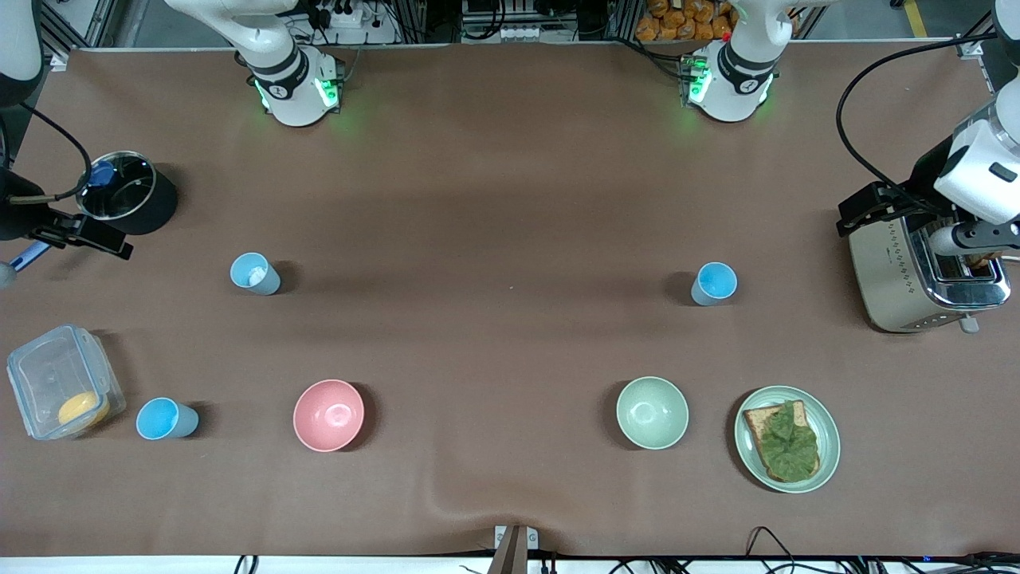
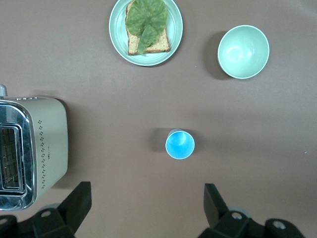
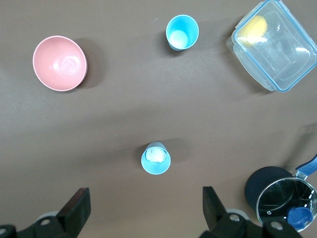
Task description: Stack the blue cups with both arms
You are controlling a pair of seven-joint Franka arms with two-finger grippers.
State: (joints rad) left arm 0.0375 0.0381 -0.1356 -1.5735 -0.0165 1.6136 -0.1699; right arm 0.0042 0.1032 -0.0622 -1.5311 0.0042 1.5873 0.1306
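Note:
Three blue cups stand upright and apart on the brown table. One (image 1: 255,273) has a whitish inside and shows in the right wrist view (image 3: 155,158). A second (image 1: 165,419) stands beside the clear box and shows in the right wrist view (image 3: 182,32). A third (image 1: 713,284) stands near the toaster and shows in the left wrist view (image 2: 180,144). My left gripper (image 2: 147,206) (image 1: 865,211) is open and empty, high over bare table beside the third cup. My right gripper (image 3: 146,206) (image 1: 96,235) is open and empty, high over bare table beside the whitish cup.
A pink bowl (image 1: 328,414) and a pale green bowl (image 1: 652,412) stand nearer the front camera. A plate (image 1: 829,446) holds toast with a leaf. A toaster (image 1: 884,271), a black pot (image 1: 155,207) and a clear lidded box (image 1: 48,375) stand at the table's ends.

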